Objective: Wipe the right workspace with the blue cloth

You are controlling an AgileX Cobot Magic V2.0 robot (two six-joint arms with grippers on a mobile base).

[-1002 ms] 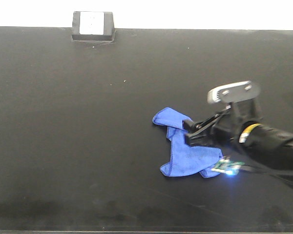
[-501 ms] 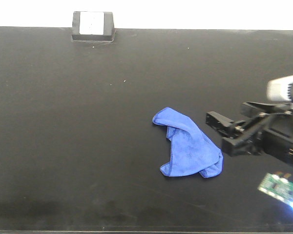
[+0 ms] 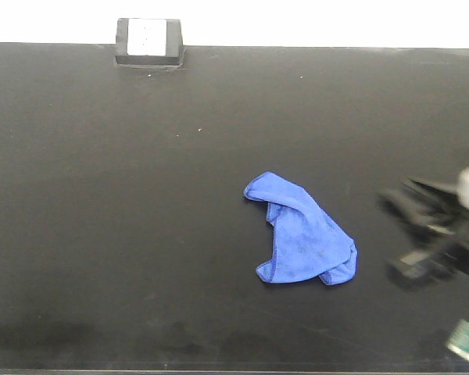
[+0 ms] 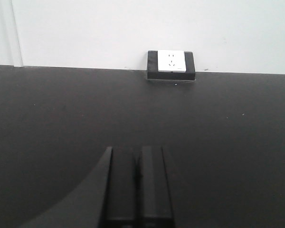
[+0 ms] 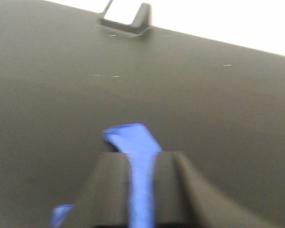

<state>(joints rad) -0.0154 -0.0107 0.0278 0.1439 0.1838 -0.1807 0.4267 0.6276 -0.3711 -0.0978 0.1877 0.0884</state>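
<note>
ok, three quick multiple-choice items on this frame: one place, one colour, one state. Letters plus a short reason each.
1. Where does the wall socket sit in the front view?
A. at the table's far edge, left of centre
B. on the near edge, right
C. on top of the cloth

2. What colour is the cloth?
A. red
B. blue
C. white

3. How does the right hand stand to the cloth?
A. clamped on it
B. pressing it flat
C. apart from it, off to its right, open

Answers:
1 A, the socket sits where the black table meets the white wall, left of centre.
2 B, the crumpled cloth is plainly blue against the black top.
3 C, bare table shows between the blurred hand and the cloth, and the right wrist view shows the cloth through the gap between its fingers.
</note>
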